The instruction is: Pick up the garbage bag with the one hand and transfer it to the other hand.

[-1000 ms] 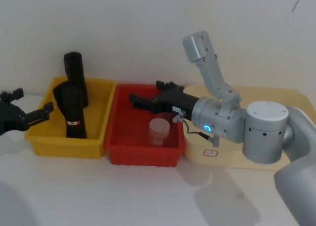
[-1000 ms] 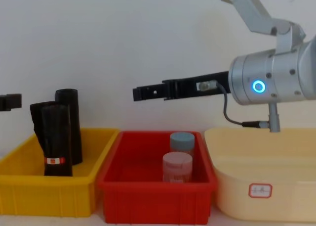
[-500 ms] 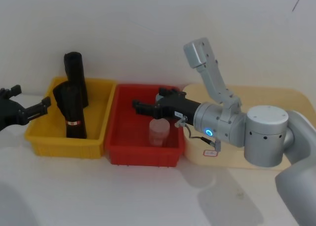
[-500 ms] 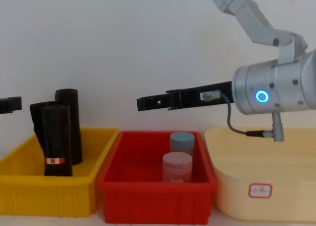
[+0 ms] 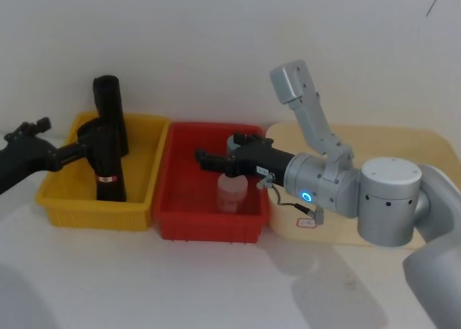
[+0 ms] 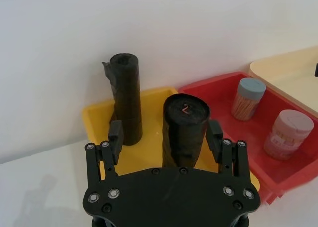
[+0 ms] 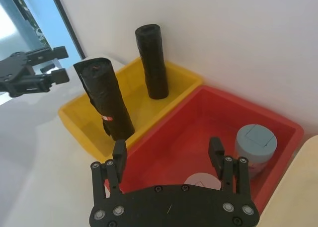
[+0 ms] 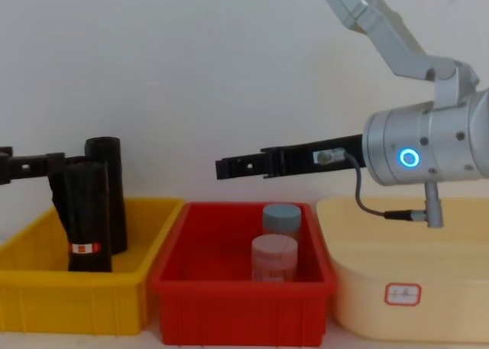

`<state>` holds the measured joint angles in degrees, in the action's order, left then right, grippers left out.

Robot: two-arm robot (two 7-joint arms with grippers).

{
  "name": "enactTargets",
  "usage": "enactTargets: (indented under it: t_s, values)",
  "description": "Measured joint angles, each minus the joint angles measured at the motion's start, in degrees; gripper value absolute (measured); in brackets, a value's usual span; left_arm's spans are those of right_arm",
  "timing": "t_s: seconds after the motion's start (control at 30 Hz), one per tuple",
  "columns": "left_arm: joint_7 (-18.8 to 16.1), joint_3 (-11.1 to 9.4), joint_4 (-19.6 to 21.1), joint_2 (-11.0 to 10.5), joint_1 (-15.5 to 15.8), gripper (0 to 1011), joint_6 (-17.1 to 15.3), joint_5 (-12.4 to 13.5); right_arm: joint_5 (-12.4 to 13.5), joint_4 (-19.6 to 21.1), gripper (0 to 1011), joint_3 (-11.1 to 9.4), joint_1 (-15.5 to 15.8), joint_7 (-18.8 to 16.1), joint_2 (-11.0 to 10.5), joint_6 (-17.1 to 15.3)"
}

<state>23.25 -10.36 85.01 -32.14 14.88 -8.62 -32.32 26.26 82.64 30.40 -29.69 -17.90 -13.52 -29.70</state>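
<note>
The garbage bag (image 5: 108,160), a black roll with a red-and-white band, stands upright in the yellow bin (image 5: 94,212); it is also in the chest view (image 8: 86,211). My left gripper (image 5: 61,138) reaches in from the left at the height of the roll's top, open. In the left wrist view the garbage bag (image 6: 184,127) sits framed between the fingers of the left gripper (image 6: 165,133), untouched. My right gripper (image 5: 216,150), on the blue-ringed arm, hovers open above the red bin (image 5: 209,224), well over the jars (image 8: 274,259).
A second black roll (image 5: 108,106) without a band stands behind the garbage bag in the yellow bin. The red bin holds a pink-lidded jar (image 5: 232,191) and a blue-lidded jar (image 8: 282,219). A cream tub (image 8: 405,273) sits to the right. A white wall runs behind.
My left gripper has moved right to the top of the garbage bag. The right arm has sunk a little and drifted slightly right, still open.
</note>
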Motion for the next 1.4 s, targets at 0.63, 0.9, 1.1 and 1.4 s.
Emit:
enactTargets:
  t_s: [0.63,0.9,1.1,1.4]
  values:
    - [1.7,-5.3,-8.4,3.1,6.9,1001,-0.6,0.6,1.5,-1.9,1001,0.4,-0.6,-0.8,-0.4,0.6]
    - [2.2,-6.6,-10.5,3.6,8.4,1001,-1.1,1.1,1.9,-3.3,1001,0.8,-1.5,-1.5,-0.2,1.0]
    - [3.0,-7.7,-12.1,4.0,9.8,1001,-1.3,1.5,2.1,-4.6,1001,1.2,-2.2,-1.8,-0.2,1.2]
    - [4.2,-9.7,-14.4,5.0,12.1,1001,-1.3,2.5,2.3,-5.9,1001,1.6,-2.7,-2.0,-0.5,1.2]
